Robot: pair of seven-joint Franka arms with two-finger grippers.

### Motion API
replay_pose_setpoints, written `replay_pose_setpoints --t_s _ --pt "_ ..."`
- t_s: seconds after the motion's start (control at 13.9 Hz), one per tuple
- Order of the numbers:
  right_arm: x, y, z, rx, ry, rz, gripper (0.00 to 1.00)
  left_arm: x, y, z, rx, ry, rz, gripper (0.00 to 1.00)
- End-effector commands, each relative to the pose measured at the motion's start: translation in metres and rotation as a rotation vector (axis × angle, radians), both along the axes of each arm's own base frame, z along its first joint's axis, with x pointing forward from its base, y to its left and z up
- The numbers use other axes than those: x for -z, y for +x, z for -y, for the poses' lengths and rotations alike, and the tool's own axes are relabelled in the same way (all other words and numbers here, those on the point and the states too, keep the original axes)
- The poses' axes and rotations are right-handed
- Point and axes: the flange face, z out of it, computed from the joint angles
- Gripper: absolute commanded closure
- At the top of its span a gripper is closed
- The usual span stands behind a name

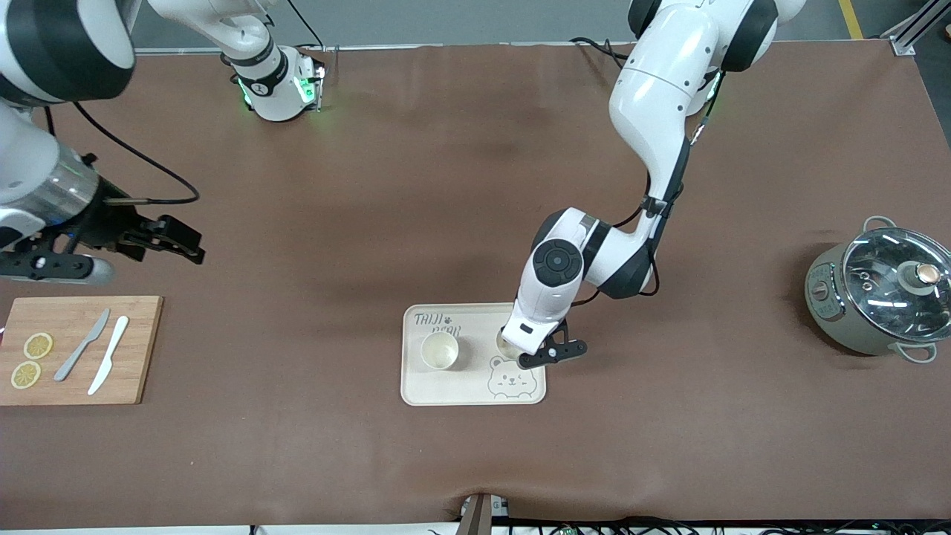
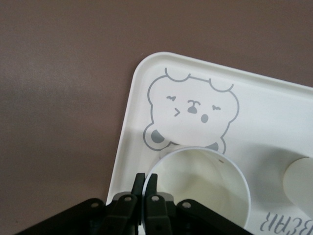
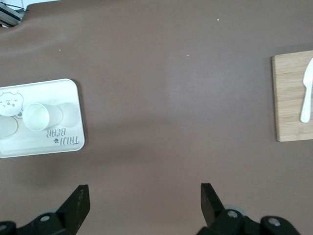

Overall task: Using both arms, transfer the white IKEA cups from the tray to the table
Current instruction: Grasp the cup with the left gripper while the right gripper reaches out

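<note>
A: Where were the cups?

B: Both stood upright on the tray (image 1: 416,390), which lay on the tabletop (image 1: 475,186) near the front camera. One cup (image 1: 440,351) sat free by the tray's lettering. The other cup (image 1: 505,343) stood beside it toward the left arm's end, just above the printed bear, mostly hidden under the arm in the front view.

A: And the left pincer (image 2: 145,186)?

B: Pressed together on that second cup's rim (image 2: 195,152), one finger inside the wall and one outside. I'd judge that a rim pinch suited a thin tapered tumbler, since the whole body is wide for those jaws.

A: The right pincer (image 3: 145,200)?

B: Spread wide, moving through the air over bare tabletop at the right arm's end, just above the cutting board (image 1: 141,349). Presumably it kept clear so the arms would not crowd each other over one small tray.

A: What else was about?

B: The board carried two lemon slices (image 1: 37,345), a grey knife (image 1: 82,345) and a white knife (image 1: 108,355). A pot (image 1: 828,297) with a glass lid stood at the left arm's end.

A: Anything in the way?

B: Only the free cup, close beside the held one; a sideways drag might knock it. The brown surface around the tray looked open for setting down.
</note>
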Motion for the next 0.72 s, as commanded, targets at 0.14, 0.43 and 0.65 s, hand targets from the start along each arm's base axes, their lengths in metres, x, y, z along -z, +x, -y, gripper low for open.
replay_pose_setpoints --t_s 0.14,0.43,0.65 --pt "0.013 0.013 -0.022 0.060 0.017 -0.001 0.00 -0.078 -0.004 -0.018 -0.011 0.017 -0.045 1.00" --pt "0.051 0.026 -0.075 0.112 0.024 0.008 0.00 -0.140 -0.052 -0.088 0.083 0.026 -0.102 1.00" --pt "0.086 0.040 -0.105 0.129 0.039 0.034 0.00 -0.180 -0.110 -0.182 0.177 -0.012 -0.057 1.00"
